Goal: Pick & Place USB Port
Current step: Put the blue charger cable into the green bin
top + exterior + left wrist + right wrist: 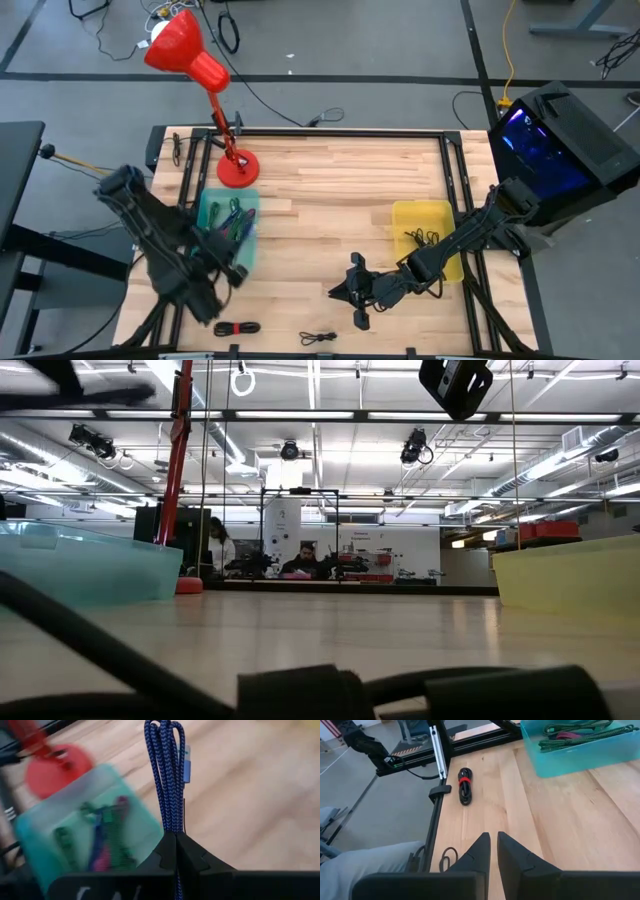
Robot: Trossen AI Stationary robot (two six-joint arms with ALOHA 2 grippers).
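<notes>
Blue braided cable (167, 775), teal bin (213, 208), yellow bin (420, 212), red lamp (185, 52), pale wood table (330, 190), black coiled cable with red tie (465, 785)
</notes>
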